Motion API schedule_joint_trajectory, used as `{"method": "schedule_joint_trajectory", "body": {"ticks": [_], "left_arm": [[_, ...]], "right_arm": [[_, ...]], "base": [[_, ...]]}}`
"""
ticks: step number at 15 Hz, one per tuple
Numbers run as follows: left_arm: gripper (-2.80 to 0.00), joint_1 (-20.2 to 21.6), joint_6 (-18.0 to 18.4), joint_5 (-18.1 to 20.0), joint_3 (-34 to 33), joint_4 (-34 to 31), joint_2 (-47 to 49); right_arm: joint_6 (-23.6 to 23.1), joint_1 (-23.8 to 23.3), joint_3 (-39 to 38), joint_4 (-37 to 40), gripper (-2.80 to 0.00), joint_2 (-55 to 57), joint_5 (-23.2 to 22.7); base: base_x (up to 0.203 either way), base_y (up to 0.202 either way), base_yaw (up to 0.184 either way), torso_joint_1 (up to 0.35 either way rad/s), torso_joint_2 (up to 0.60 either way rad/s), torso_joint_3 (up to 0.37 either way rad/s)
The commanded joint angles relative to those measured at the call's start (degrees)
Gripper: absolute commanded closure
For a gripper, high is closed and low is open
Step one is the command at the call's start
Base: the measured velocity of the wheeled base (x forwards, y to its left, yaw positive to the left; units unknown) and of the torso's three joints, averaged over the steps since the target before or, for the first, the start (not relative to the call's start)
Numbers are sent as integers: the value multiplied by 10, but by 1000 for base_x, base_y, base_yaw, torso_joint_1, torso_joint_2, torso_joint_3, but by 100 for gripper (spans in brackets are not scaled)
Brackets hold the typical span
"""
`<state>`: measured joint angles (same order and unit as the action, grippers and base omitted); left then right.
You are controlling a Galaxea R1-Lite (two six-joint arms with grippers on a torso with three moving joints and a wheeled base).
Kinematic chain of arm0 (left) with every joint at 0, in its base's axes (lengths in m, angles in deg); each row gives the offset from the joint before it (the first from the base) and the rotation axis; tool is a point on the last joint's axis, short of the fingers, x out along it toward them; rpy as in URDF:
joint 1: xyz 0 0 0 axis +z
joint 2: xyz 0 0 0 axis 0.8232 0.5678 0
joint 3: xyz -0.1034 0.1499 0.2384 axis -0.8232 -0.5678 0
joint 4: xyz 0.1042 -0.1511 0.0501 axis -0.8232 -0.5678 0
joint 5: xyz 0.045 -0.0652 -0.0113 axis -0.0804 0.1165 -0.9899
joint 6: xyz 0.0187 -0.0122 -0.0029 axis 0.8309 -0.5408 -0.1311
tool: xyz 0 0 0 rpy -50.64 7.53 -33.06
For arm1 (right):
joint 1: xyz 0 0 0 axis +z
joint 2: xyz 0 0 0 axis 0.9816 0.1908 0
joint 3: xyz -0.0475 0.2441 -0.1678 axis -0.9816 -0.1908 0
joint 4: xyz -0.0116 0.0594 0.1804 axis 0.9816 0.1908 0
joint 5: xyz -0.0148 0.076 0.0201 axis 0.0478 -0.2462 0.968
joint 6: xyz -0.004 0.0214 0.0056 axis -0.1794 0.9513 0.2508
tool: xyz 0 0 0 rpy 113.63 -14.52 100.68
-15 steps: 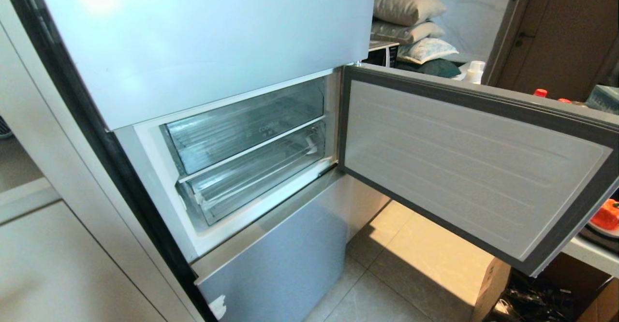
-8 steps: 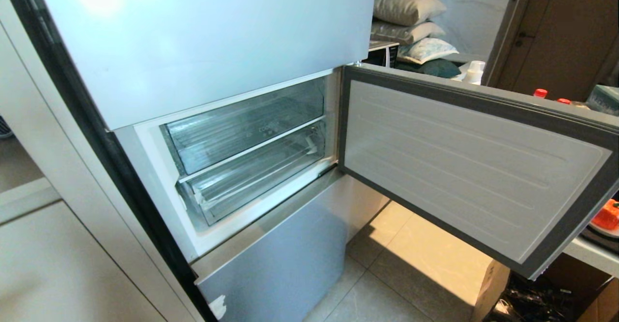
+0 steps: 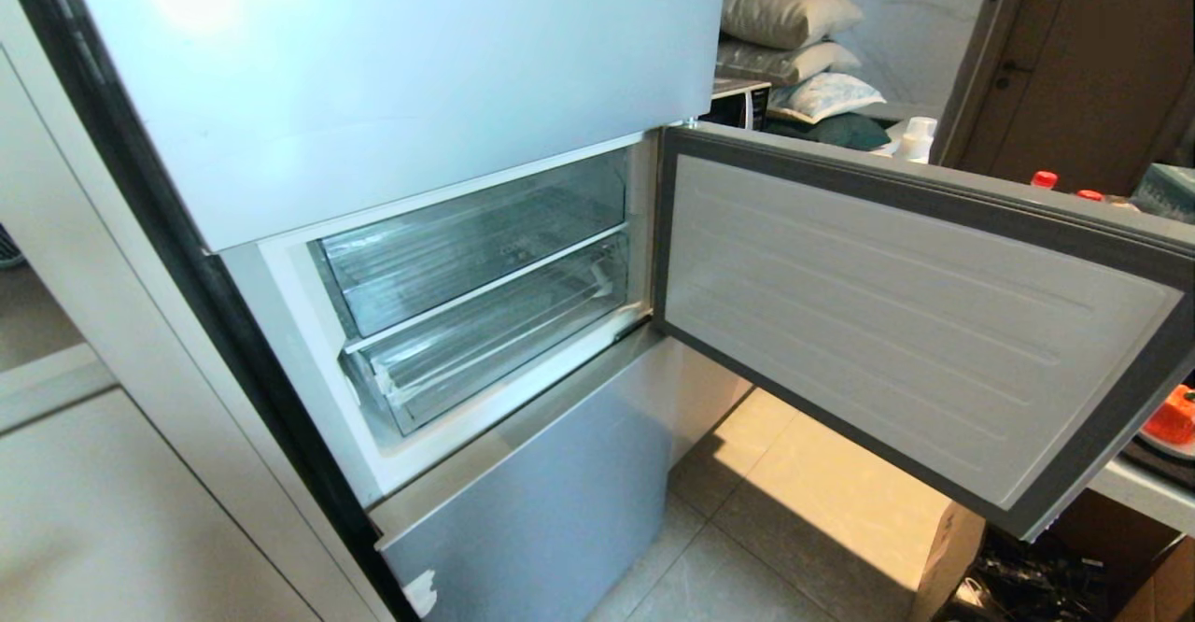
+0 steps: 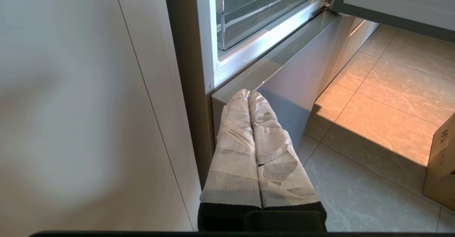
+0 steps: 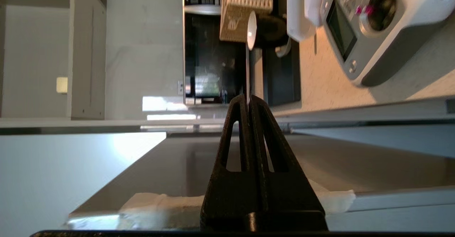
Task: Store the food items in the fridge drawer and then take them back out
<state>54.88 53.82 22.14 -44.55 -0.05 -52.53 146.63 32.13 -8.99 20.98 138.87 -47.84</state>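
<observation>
Fridge door swung wide, standing between fridge and worktop at right. Drawer pushed in, under shorter bin; looks empty, though glare blurs it. Orange-red food on worktop edge, half hidden by door. Left pincer clenched, low by fridge base. Right pincer clenched, grasping nothing, near white appliance. Head view unchanged from second ago.

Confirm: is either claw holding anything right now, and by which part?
Nothing held. The left claw is shut empty beside the fridge's lower front; the right claw is shut empty too.
</observation>
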Motion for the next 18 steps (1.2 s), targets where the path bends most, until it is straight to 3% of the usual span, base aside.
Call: {"method": "schedule_joint_trajectory", "body": {"ticks": [1,6,9,11,13,15,16,17,18], "left_arm": [[0,0,0,0,0,0,1],[0,0,0,0,0,0,1],[0,0,0,0,0,0,1],[0,0,0,0,0,0,1],[0,0,0,0,0,0,1],[0,0,0,0,0,0,1],[0,0,0,0,0,0,1],[0,0,0,0,0,0,1],[0,0,0,0,0,0,1]], "right_arm": [[6,33,-5,-3,0,-1,-7],[4,50,-112,-3,0,-119,-79],[16,36,-144,-2,0,-243,-114],[103,20,-96,-3,0,-343,-130],[206,14,22,-3,0,-388,-127],[261,9,110,-3,0,-408,-82],[243,7,125,-3,0,-407,-47],[180,6,116,1,0,-403,-13],[78,6,89,11,0,-395,33]], "base": [[0,0,0,0,0,0],[0,0,0,0,0,0],[0,0,0,0,0,0],[0,0,0,0,0,0],[0,0,0,0,0,0],[0,0,0,0,0,0],[0,0,0,0,0,0],[0,0,0,0,0,0],[0,0,0,0,0,0]]}}
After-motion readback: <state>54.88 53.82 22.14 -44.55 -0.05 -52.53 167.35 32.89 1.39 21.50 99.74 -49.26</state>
